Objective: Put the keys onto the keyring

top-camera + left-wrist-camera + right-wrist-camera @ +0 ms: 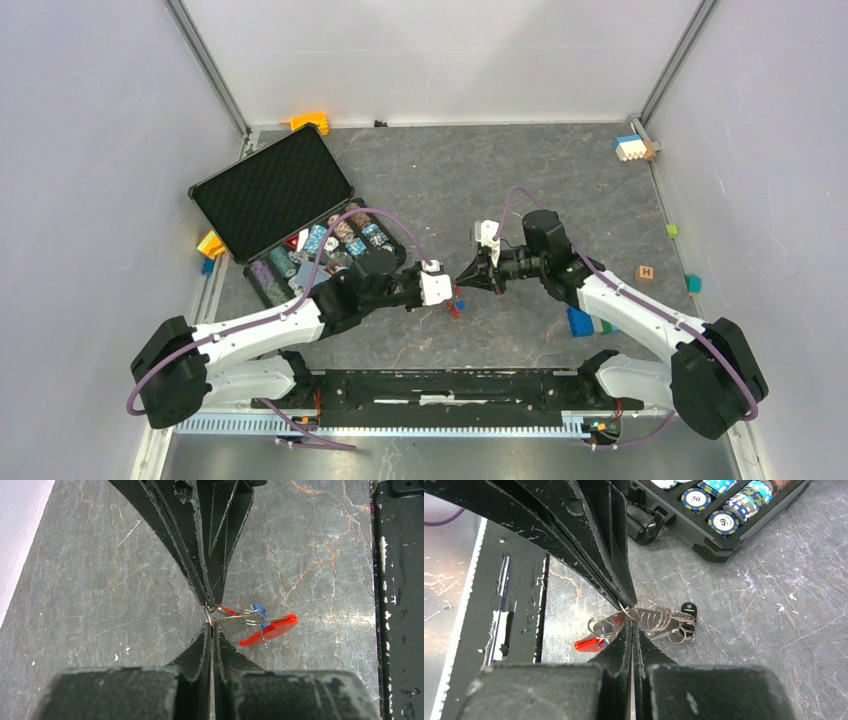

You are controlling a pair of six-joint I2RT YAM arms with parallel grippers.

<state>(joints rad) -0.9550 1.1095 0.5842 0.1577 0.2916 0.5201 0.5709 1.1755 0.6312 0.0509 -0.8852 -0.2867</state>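
Jaws on both arms closed, tips meeting mid-table near the open chip case [270, 190]. The left gripper [452, 291] and right gripper [468, 283] each pinch the keyring [235, 617] wire, likely steadying it for threading. Top view barely resolves it. Right wrist shows its coils; only left wrist clearly shows the blue key [257, 608].

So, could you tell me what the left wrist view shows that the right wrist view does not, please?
Only the left wrist view gives a clear look at the blue key head, right beside the wire rings of the keyring. Only the right wrist view shows the open chip case with its poker chips, and a small black tag by the rings. Both show the left gripper and right gripper shut tip to tip on the keyring's wire, the red clip and the grey table.
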